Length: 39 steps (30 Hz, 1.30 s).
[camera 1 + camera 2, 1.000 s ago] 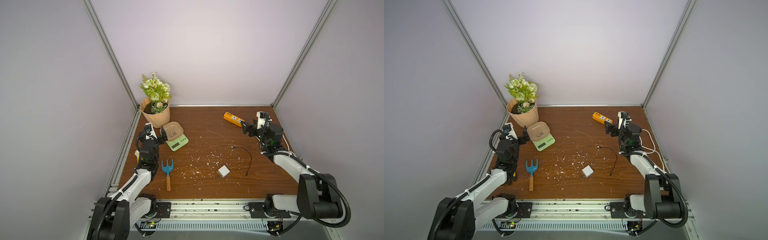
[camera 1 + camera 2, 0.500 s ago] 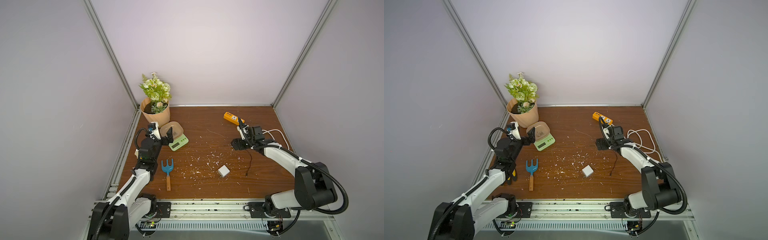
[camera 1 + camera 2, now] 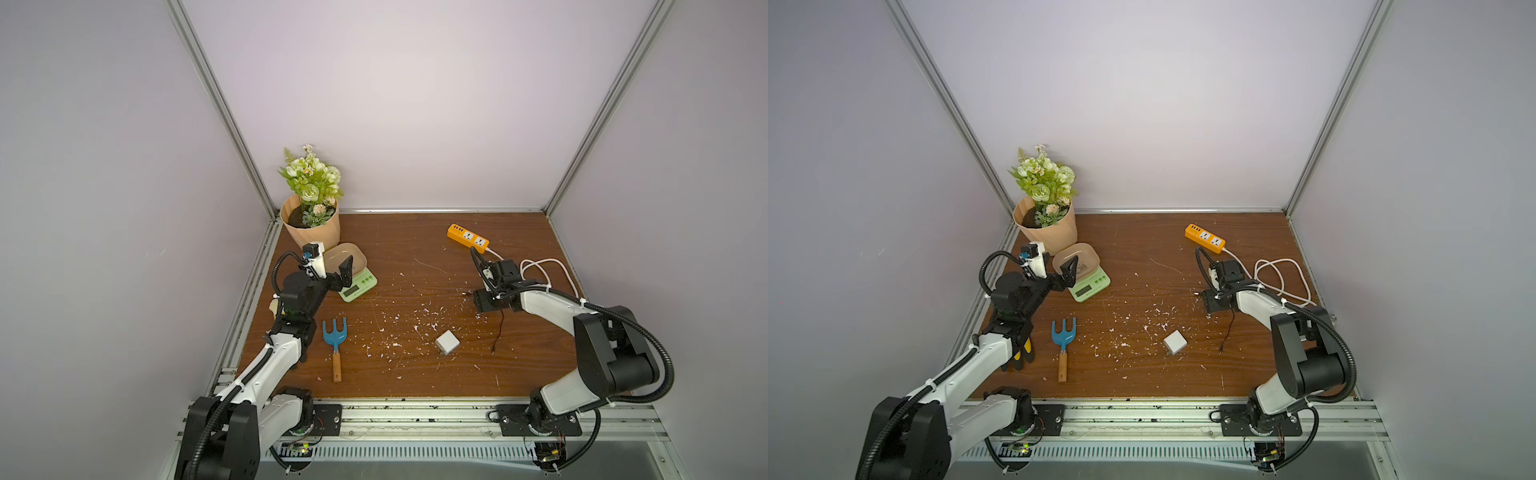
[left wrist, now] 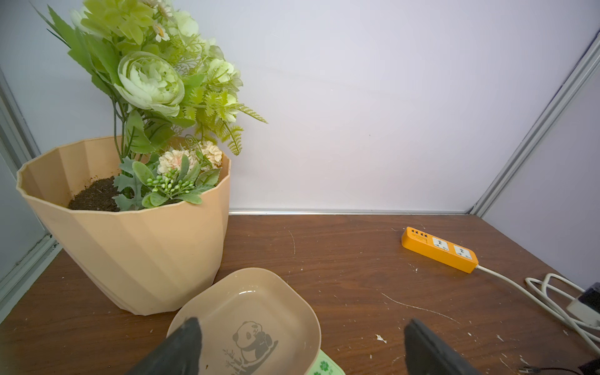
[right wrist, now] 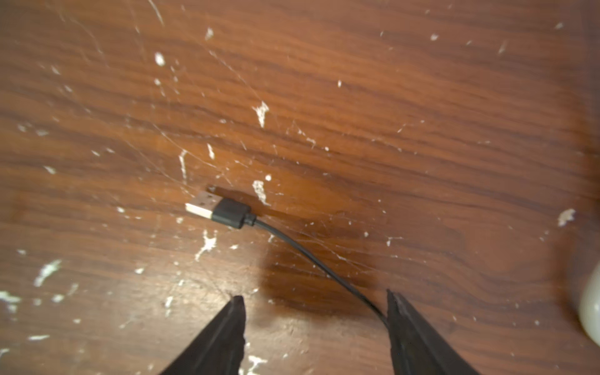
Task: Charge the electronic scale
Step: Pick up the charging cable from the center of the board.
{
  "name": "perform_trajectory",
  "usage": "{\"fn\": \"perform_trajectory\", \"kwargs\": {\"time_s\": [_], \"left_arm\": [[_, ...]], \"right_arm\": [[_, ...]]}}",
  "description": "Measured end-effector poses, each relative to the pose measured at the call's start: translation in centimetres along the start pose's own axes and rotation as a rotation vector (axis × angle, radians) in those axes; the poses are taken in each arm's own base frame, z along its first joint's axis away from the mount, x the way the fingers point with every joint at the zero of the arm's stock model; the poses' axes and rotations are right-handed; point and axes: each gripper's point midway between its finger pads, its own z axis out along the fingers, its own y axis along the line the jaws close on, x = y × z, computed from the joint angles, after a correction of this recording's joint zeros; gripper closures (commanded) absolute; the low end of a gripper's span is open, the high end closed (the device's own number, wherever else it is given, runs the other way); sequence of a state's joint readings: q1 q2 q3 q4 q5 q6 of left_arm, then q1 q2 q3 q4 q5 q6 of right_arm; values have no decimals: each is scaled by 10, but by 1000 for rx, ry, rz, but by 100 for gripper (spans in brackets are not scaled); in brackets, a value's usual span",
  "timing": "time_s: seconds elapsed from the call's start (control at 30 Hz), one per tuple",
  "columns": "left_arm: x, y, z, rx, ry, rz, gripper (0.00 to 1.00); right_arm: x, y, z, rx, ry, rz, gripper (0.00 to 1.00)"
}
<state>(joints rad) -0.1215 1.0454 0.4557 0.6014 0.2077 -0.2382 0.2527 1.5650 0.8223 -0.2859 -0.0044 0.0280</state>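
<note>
The electronic scale (image 3: 358, 286) (image 3: 1090, 287), pale green with a beige panda-print tray (image 4: 253, 308), stands at the back left beside the flower pot. My left gripper (image 3: 332, 266) (image 4: 302, 328) hovers open over the tray's near side, one finger above the tray and the other past its edge. A thin black cable (image 3: 500, 328) lies right of centre, and its USB plug (image 5: 224, 211) rests flat on the table. My right gripper (image 3: 484, 299) (image 5: 315, 297) points down over the cable just behind the plug. Its jaws stand apart, with the cable running against one finger.
An orange power strip (image 3: 468, 238) lies at the back right, its white cord (image 3: 540, 270) looped beside my right arm. A small white cube charger (image 3: 447, 343) sits front of centre. A blue hand rake (image 3: 334, 332) lies at front left. The flower pot (image 3: 309, 224) fills the back left corner.
My right arm has swung from beside the power strip down onto the black cable, and its jaws have narrowed. My left gripper has moved over the scale's tray.
</note>
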Motion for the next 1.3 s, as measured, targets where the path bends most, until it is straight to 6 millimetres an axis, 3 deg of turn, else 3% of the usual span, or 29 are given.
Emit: {"fn": "perform_trajectory", "kwargs": {"time_s": [0.43, 0.6, 0.83, 1.03, 1.3], "left_arm": [[5, -3, -1, 14, 25, -3, 3], [1, -9, 0, 31, 24, -2, 3], [-3, -26, 4, 102, 28, 6, 0], [-2, -69, 22, 306, 84, 25, 11], [1, -155, 44, 673, 182, 98, 28]], "right_arm": [[-13, 0, 13, -4, -9, -42, 54], [-16, 2, 17, -20, -7, -56, 83], [-27, 15, 17, -92, -35, -90, 99], [-47, 46, -11, -268, -139, -160, 100], [-85, 103, -85, -600, -366, -344, 100]]}}
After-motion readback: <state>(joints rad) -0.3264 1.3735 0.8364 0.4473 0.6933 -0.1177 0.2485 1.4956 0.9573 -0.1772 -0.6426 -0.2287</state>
